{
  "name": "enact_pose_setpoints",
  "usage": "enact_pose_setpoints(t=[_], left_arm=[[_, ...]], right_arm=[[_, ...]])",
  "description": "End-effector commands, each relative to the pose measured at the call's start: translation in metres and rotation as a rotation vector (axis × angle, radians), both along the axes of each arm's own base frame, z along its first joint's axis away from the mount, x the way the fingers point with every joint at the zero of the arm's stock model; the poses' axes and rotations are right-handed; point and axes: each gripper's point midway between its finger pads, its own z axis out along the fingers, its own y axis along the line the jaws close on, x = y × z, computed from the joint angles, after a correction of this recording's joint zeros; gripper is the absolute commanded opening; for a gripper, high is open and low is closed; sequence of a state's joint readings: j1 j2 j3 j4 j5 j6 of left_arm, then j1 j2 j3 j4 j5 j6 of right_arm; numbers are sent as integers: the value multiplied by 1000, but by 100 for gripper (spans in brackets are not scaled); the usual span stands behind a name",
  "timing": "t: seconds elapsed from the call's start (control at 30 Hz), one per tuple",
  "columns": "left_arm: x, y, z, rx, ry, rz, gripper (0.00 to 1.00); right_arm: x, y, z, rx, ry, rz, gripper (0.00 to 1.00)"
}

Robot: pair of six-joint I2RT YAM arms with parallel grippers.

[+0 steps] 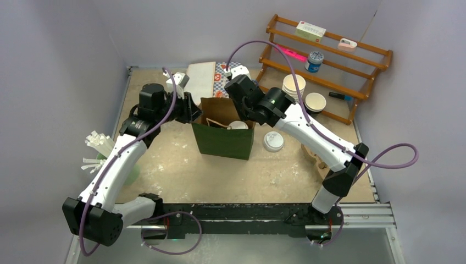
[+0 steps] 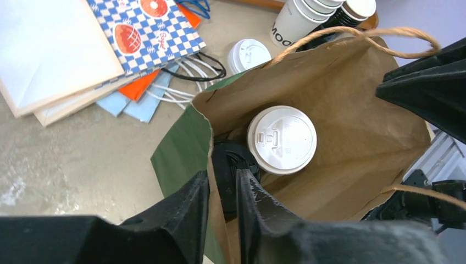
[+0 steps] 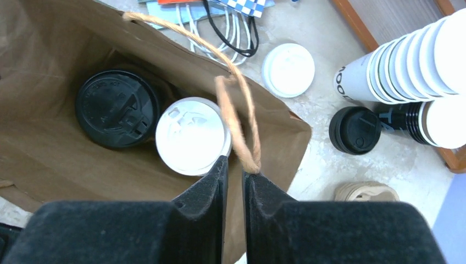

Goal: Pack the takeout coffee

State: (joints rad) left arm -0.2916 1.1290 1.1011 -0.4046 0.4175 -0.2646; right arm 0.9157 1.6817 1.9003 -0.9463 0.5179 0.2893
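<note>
A green paper bag [image 1: 222, 143] with a brown inside [image 3: 55, 165] stands upright mid-table. The takeout coffee [image 2: 281, 140] stands inside it. Only its white lid shows [image 3: 192, 136], and it is seen from above too [image 1: 238, 125]; its body is hidden. A black-lidded cup [image 3: 117, 108] stands beside it in the bag. My left gripper [image 2: 222, 175] straddles the bag's left wall with a gap between its fingers. My right gripper [image 3: 235, 168] is over the opening near the right wall by the twine handle [image 3: 242, 126], its jaws slightly parted.
A loose white lid [image 1: 273, 141] lies right of the bag. Stacks of cups [image 3: 406, 60] and a black lid [image 3: 355, 130] sit by the wooden rack [image 1: 329, 55] at the back right. Flat paper bags [image 2: 143, 33] lie behind. Straws [image 1: 99, 146] stand at the left.
</note>
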Motion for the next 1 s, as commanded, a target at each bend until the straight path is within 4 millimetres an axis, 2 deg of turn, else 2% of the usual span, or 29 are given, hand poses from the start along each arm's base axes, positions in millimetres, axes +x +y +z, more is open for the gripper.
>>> enact_pose_setpoints(t=[0.0, 0.17, 0.23, 0.37, 0.43, 0.5, 0.57, 0.63, 0.73, 0.83, 0.97], left_arm=[[-1, 13, 6, 38, -21, 57, 33], [4, 29, 27, 77, -49, 147, 48], [6, 39, 38, 99, -62, 200, 53], [4, 70, 61, 142, -71, 372, 61], [1, 97, 68, 166, -51, 530, 67], [-8, 130, 69, 197, -6, 732, 71], [-26, 162, 61, 270, 81, 918, 75], [-37, 182, 60, 352, 123, 1018, 75], [-50, 205, 60, 457, 158, 1131, 76], [-61, 219, 63, 493, 167, 1221, 75], [-76, 238, 58, 554, 183, 1359, 74]], right_arm=[[2, -14, 20, 8, -38, -70, 19], [2, -17, 32, 46, -59, -89, 24], [2, -21, 39, 61, -81, -107, 29], [2, -31, 51, 103, -132, -155, 38], [-1, -35, 57, 137, -150, -172, 45], [-4, -41, 59, 160, -157, -193, 51], [-7, -44, 61, 177, -160, -198, 53], [-11, -49, 64, 187, -163, -204, 55], [-15, -54, 67, 192, -168, -208, 64], [-18, -58, 63, 187, -162, -206, 73], [-21, -62, 45, 158, -126, -219, 73]])
